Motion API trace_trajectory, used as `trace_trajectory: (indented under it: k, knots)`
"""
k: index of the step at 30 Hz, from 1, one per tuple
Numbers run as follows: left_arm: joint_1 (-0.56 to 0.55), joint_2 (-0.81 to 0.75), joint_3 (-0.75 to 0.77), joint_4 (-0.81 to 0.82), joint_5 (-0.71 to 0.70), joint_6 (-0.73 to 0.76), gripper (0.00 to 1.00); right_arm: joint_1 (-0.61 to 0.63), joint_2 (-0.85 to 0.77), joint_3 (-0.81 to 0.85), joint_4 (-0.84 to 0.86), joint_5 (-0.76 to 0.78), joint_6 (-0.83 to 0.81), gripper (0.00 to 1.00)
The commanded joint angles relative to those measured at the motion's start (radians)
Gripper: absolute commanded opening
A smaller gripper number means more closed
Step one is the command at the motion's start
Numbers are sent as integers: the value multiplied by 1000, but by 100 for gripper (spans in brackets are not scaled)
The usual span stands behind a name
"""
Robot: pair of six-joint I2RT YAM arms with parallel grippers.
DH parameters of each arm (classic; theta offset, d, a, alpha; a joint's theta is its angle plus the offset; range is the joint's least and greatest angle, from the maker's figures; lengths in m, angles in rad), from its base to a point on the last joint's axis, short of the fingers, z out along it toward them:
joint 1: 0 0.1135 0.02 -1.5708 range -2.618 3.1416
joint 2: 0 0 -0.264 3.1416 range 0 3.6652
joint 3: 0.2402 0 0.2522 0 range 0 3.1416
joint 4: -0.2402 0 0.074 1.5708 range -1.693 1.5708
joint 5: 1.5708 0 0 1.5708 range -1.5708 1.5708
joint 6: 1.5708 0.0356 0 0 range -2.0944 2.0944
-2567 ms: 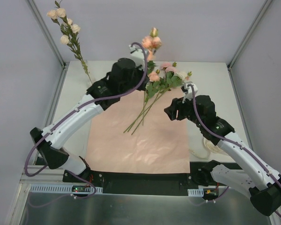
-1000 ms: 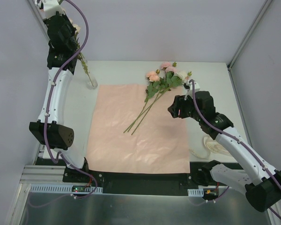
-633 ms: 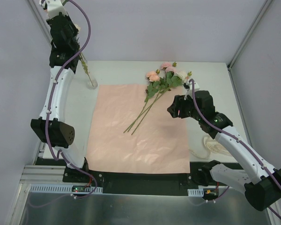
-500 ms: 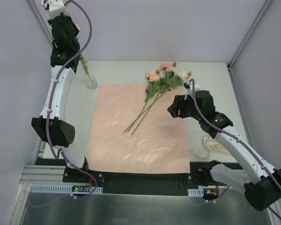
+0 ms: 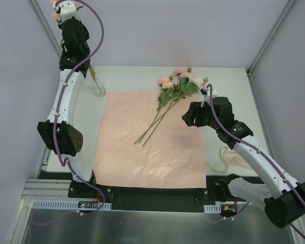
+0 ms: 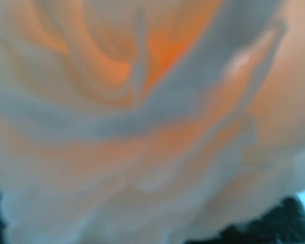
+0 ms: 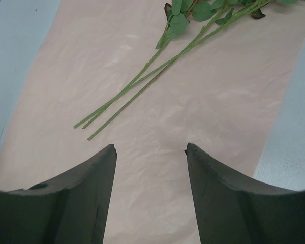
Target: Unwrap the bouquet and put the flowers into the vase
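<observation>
My left gripper (image 5: 62, 12) is raised high at the back left, above the clear glass vase (image 5: 99, 91). A blurred peach rose bloom (image 6: 142, 101) fills the left wrist view and hides the jaws, which are shut on its stem. A green stem (image 5: 93, 75) rises out of the vase behind the arm. The other flowers (image 5: 179, 84) lie on the pink paper, their stems (image 7: 142, 81) pointing toward the near left. To the right of them, my right gripper (image 7: 150, 147) hovers open over the paper, holding nothing.
The pink paper sheet (image 5: 147, 147) lies flat across the middle of the table. A cream ribbon (image 5: 233, 157) is heaped by the right arm. Frame posts and walls stand close on both sides.
My left arm has moved its raised wrist up and far to the back left, above the vase. The right arm and the flowers on the paper have stayed put.
</observation>
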Motion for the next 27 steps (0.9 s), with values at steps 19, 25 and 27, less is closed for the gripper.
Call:
trace_trajectory:
  k: [19,25,27]
  knots:
    - [11,57,-70,26,-2,-35,1,-13,12,52,7,-30,15,60]
    - [11,59,-114,25,7,-55,1,-16,9,48,4,-30,16,60]
    - [11,56,-126,25,11,-60,1,-15,11,45,6,-30,15,60]
